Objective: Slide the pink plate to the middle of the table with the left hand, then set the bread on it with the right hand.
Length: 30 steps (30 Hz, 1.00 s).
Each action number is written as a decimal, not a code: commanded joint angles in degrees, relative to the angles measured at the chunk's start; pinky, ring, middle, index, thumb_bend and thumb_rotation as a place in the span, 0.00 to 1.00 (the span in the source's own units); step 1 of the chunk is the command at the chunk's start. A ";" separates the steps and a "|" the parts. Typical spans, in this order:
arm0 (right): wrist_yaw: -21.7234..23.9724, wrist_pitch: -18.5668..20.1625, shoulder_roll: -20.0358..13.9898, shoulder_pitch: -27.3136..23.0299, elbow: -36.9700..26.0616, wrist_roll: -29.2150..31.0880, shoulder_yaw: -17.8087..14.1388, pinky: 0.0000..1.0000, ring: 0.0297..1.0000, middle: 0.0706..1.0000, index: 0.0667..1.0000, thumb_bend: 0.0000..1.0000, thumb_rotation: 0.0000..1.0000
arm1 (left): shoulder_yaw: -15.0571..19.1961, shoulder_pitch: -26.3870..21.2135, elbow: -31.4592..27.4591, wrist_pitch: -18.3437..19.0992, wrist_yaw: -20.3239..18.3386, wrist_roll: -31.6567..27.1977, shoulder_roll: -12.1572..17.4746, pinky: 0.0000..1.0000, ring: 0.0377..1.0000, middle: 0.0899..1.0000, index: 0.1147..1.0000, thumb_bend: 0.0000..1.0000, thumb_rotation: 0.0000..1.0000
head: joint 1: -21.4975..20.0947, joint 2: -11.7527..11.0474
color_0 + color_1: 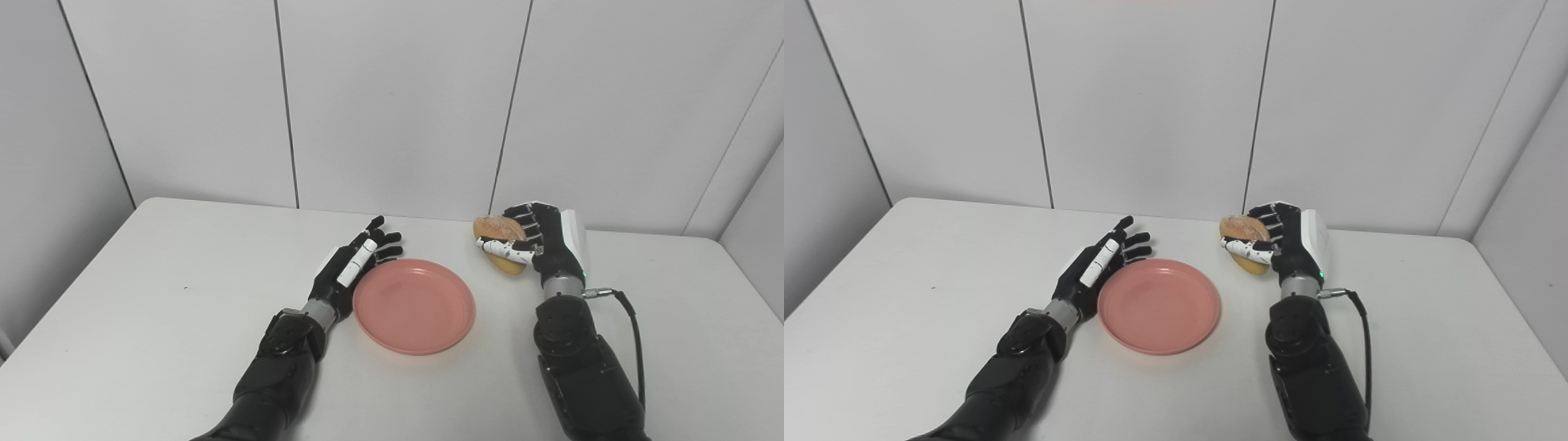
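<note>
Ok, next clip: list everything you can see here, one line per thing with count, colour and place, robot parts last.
pink plate: one, pink, empty, near the middle of the table, between the two hands.
bread: one roll, golden brown, right of the plate toward the far edge, inside the right hand's grip.
table: one, white, fills the lower part of both views.
wall: white panels with dark seams, behind the table.
cable: one, black, plugged in at the right wrist, running down along the right arm.
left hand: one, black and white, fingers apart, holding nothing, at the plate's left rim.
right hand: one, black and white, closed around the bread, right of the plate.
</note>
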 commanded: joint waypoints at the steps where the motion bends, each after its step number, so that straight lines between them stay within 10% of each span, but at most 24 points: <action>1: 0.23 -3.50 1.28 -4.01 -1.22 -0.33 0.49 0.41 0.46 0.48 0.42 0.53 0.00 | 0.02 0.74 2.06 0.49 0.42 0.24 -0.99 0.80 0.80 0.82 0.94 0.86 0.73 | -0.02 0.08; 7: 2.14 -4.09 2.59 -3.82 -0.52 -0.35 1.92 0.42 0.47 0.48 0.42 0.53 0.00 | 0.26 0.45 2.18 0.53 0.94 0.16 -0.78 0.79 0.79 0.81 0.93 0.85 0.73 | 0.00 0.09; 20: 25.49 -10.56 -2.05 -5.75 3.64 8.15 5.99 0.34 0.38 0.45 0.44 0.53 0.00 | 0.15 0.13 2.57 -0.10 0.86 0.43 -0.44 0.80 0.79 0.79 0.93 0.83 0.74 | -0.45 0.59; 30: 30.83 -14.85 -3.61 -6.90 7.68 6.74 8.27 0.35 0.39 0.42 0.47 0.53 0.00 | -0.34 0.60 1.94 0.38 1.35 0.91 -0.24 0.80 0.80 0.82 0.93 0.85 0.83 | -0.54 0.61</action>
